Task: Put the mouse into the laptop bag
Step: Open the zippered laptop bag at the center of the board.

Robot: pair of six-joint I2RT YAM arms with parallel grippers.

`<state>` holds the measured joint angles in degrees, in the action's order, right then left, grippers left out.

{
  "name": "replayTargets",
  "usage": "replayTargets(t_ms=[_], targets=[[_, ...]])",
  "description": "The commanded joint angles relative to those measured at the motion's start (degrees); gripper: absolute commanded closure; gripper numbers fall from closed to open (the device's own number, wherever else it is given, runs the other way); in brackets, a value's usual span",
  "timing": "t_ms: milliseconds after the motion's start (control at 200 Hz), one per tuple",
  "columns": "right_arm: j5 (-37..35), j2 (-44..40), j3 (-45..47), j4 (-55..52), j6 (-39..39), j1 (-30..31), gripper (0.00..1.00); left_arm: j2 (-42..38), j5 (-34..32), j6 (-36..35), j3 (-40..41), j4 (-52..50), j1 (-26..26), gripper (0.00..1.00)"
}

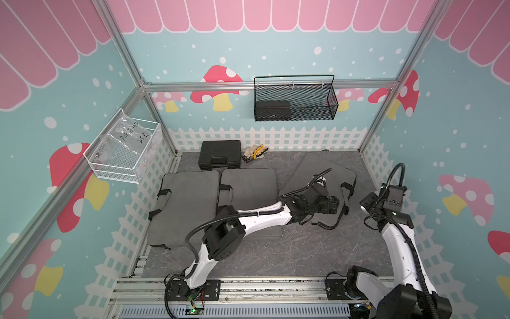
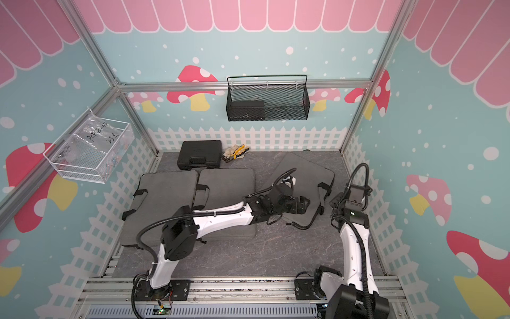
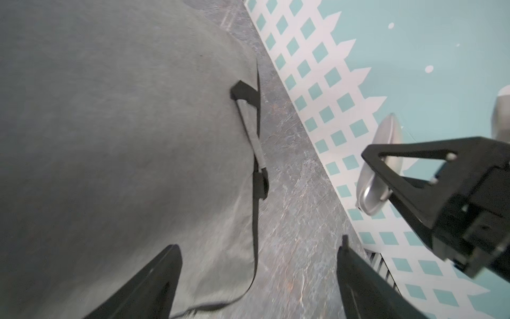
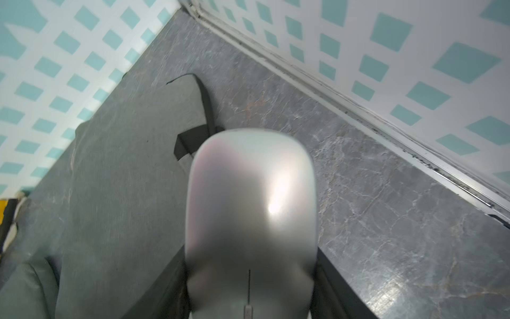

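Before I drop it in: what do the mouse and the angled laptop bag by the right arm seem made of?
Mouse: likely hard plastic, possibly metal, smooth satin silver; it carries a soft highlight and faint pinkish sheen. Laptop bag: matte grey fabric, felt-like or finely woven; soft creases and fine surface grain show. Its handle has black webbing ends.

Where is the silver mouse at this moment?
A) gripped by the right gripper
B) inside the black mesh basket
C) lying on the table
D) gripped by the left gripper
A: the right wrist view shows the right gripper closed on the mouse.
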<state>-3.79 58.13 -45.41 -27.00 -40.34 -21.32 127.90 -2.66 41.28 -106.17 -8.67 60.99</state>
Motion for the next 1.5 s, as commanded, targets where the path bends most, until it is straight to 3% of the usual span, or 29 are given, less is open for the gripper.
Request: replayTargets(t_ms=[0, 190, 285, 405, 520, 700, 1011, 1056, 1166, 1271, 1496], targets=[[8.35, 0.50, 0.45, 3.33, 2.88, -2.90, 0.45, 8.56, 2.78, -1.20, -13.52, -10.79, -0.26, 0.12], [8.92, 4.11, 1.58, 6.85, 1.93, -4.08, 0.46, 27.93, 4.23, -3.41, -43.95, -23.68, -0.33, 0.16], [8.93, 4.53, 2.49, 8.46, 1.67, -4.34, 0.46, 32.88, 1.26, -4.95, -50.39, -24.99, -0.36, 0.15], [9.58, 4.45, 2.69, 8.72, 2.08, -4.26, 0.46, 31.68, -6.67, -12.36, -47.43, -24.81, 0.56, 0.13], [9.50, 3.22, 3.25, 8.26, 2.46, -4.27, 0.46, 27.49, -14.05, -18.80, -38.87, -24.73, 2.50, 0.11], [10.69, 1.25, 4.52, 8.18, 2.71, -4.33, 0.46, 26.16, -20.85, -25.13, -31.76, -24.73, 7.01, 0.05], [12.44, -3.23, 7.78, 7.77, 3.63, -4.27, 0.45, 24.68, -25.48, -24.69, -25.63, -24.46, 9.33, 0.01], [12.58, -3.54, 7.96, 7.71, 3.90, -4.34, 0.45, 24.81, -25.69, -24.59, -25.49, -24.50, 9.17, 0.07], [12.89, -3.48, 8.31, 7.70, 4.39, -4.34, 0.45, 24.73, -23.95, -23.68, -26.00, -24.62, 8.46, 0.45], [13.83, -2.73, 8.58, 8.32, 4.74, -4.34, 0.45, 23.63, -21.78, -22.47, -26.37, -25.17, 7.52, 0.69], [14.99, -1.59, 8.93, 9.78, 4.48, -4.34, 0.45, 20.59, -20.57, -20.59, -25.94, -25.17, 6.65, 0.83]])
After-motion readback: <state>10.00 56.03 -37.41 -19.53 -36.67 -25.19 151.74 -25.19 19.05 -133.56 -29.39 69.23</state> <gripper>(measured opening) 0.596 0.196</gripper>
